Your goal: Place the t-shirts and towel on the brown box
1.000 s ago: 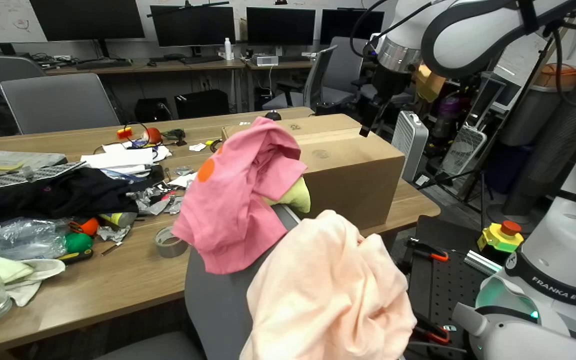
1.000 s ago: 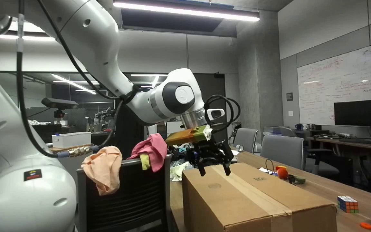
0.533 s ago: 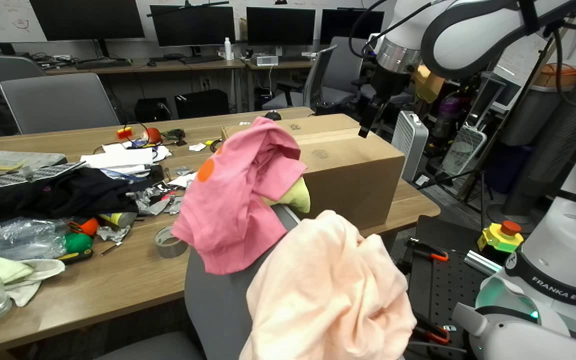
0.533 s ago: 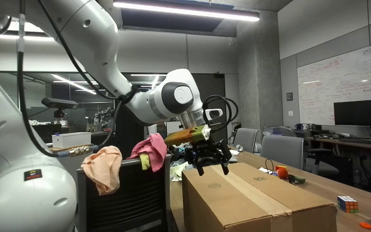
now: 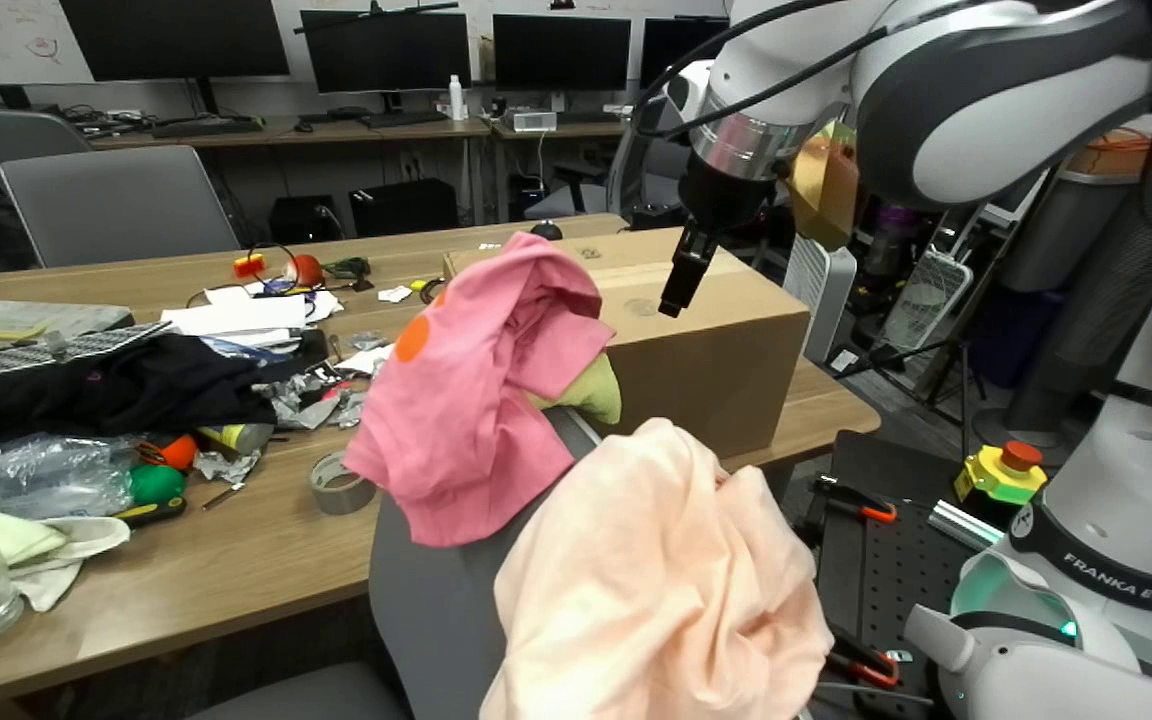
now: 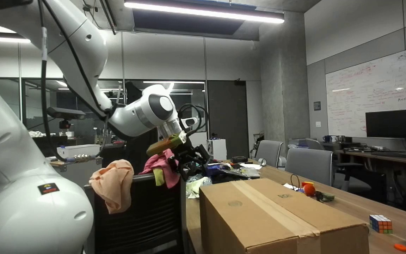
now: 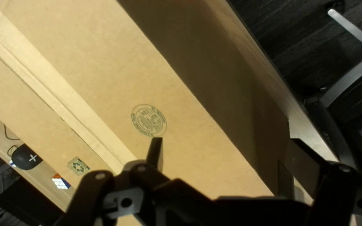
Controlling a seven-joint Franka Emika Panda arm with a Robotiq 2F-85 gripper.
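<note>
1 tool (image 7: pixel 228 153), 1 brown box (image 6: pixel 284 217) — 1 pink cloth (image 5: pixel 491 400), 1 peach cloth (image 5: pixel 666 580) — 1 puzzle cube (image 6: pixel 380 224).

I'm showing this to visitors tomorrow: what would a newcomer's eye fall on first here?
Probably the pink cloth and peach cloth, crumpled over the back of a chair beside the table. Next, the big brown box standing on that table. Then the white robot arm, its open claw hanging in the air at the end.

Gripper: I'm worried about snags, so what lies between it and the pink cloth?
In an exterior view, only the top of the brown box shows between the gripper and pink cloth.
</note>
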